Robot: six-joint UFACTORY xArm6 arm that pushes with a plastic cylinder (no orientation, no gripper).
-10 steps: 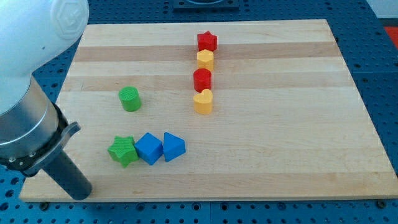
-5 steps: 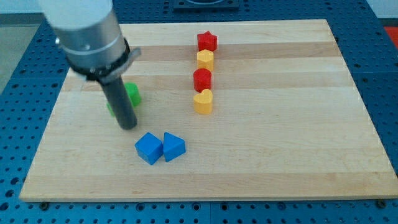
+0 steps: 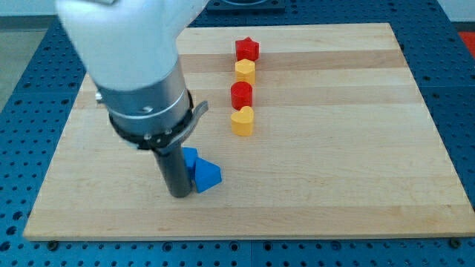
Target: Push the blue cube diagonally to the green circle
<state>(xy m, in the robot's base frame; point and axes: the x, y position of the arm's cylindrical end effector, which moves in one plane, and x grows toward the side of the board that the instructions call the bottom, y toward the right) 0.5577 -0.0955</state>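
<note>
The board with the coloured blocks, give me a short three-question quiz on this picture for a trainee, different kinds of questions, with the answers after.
1. True or false: my tip sits at the view's left of the blue triangular block.
2. How many blocks stand in the column near the view's top, from the red star down to the yellow heart?
3. Multiple choice: the blue cube is A) fully in view, B) mostly hidden behind the rod, C) off the wooden board.

Key: 1 true; 2 four; 3 B.
</note>
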